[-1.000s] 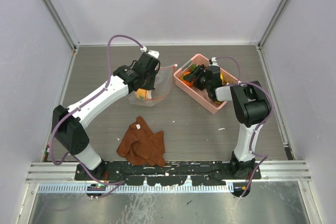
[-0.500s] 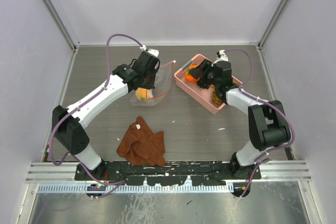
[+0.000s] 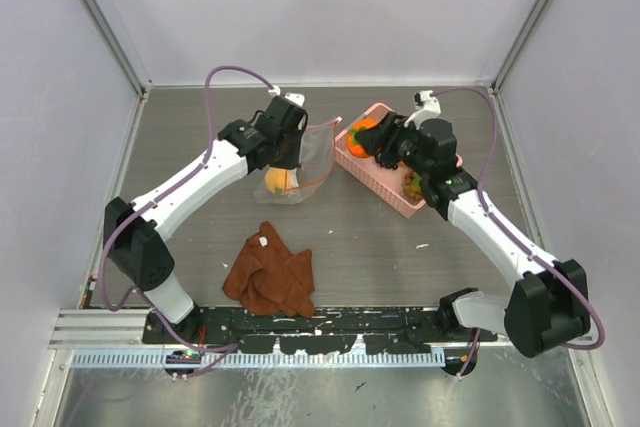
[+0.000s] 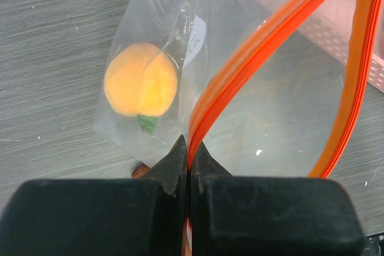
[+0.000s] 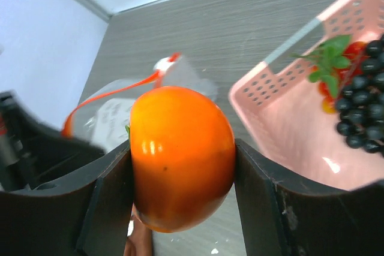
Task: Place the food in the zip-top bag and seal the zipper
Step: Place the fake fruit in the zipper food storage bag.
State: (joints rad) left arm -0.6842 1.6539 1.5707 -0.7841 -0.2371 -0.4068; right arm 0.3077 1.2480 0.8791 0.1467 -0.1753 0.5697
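The clear zip-top bag [image 3: 300, 162] lies left of the pink basket, mouth held open. My left gripper [image 3: 296, 135] is shut on its orange-red zipper strip [image 4: 252, 58], pinched between the fingertips [image 4: 175, 159]. One yellow-orange fruit [image 4: 141, 79] lies inside the bag [image 4: 174, 46]; it shows in the top view too [image 3: 275, 180]. My right gripper [image 3: 368, 137] is shut on the orange fruit [image 5: 182, 157] and holds it above the basket's left end, just right of the bag mouth. Dark purple grapes [image 5: 363, 109] lie in the basket, brownish-green grapes [image 3: 412, 185] too.
The pink lattice basket [image 3: 355, 162] stands at the back right, also in the right wrist view [image 5: 288, 118]. A rust-brown cloth [image 3: 270, 272] lies crumpled near the front. Grey walls enclose the table on three sides.
My right gripper has lifted the orange fruit out of the basket. My left gripper has kept hold of the zipper strip.
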